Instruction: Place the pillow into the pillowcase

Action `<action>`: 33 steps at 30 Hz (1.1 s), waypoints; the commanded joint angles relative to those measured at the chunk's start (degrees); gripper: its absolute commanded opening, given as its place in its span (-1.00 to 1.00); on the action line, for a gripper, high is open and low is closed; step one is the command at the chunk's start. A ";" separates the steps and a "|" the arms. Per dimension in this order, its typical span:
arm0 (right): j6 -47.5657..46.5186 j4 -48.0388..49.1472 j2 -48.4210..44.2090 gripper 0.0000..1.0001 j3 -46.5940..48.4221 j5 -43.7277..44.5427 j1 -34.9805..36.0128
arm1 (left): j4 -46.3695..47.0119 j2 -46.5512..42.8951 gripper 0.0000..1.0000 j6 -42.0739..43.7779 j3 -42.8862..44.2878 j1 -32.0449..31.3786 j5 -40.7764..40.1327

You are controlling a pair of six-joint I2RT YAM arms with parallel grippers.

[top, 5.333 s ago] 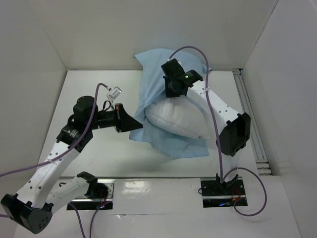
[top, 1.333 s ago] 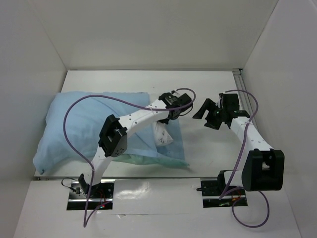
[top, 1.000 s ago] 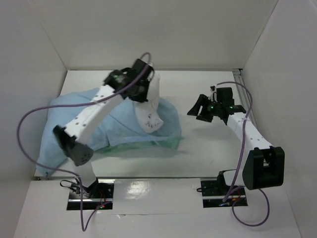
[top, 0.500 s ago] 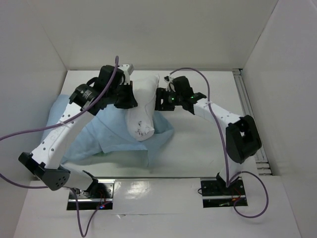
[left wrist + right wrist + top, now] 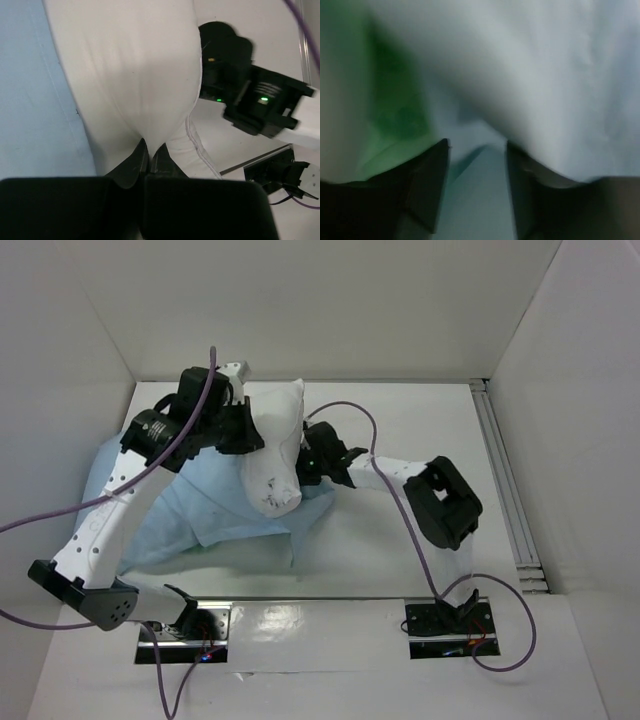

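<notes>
The white pillow (image 5: 275, 445) stands lifted at the table's middle, its lower end resting on the pale blue pillowcase (image 5: 170, 510), which lies rumpled to the left. My left gripper (image 5: 245, 435) is shut on a pinch of pillow fabric; in the left wrist view its fingertips (image 5: 149, 147) meet on the white pillow (image 5: 130, 75), with the pillowcase (image 5: 25, 90) at left. My right gripper (image 5: 305, 462) presses against the pillow's right side. In the right wrist view the right gripper (image 5: 477, 150) is open, with pale blue pillowcase cloth (image 5: 480, 210) between its fingers and the pillow (image 5: 560, 75) bulging above.
White enclosure walls ring the table. A metal rail (image 5: 505, 480) runs along the right edge. The right arm's elbow (image 5: 440, 505) sits over the table right of centre. Purple cables loop above both arms. Base plates (image 5: 440, 625) lie at the near edge.
The left gripper has carried the pillow slightly left and stayed shut. The right gripper has swung left and down against the pillow's side, and its jaws have opened about halfway.
</notes>
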 commanded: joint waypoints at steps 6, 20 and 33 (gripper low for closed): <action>4.98 2.34 5.53 -1.00 2.81 15.87 0.16 | 7.40 -5.24 -1.00 -3.37 2.82 1.09 6.19; -2.39 -11.64 -23.64 -1.00 -8.45 16.49 -4.94 | 14.35 -6.39 -1.00 -4.95 -15.02 8.12 8.82; -2.40 6.01 -9.97 -0.30 -4.24 7.79 1.21 | 8.90 -7.44 -1.00 -3.63 -2.45 12.26 14.18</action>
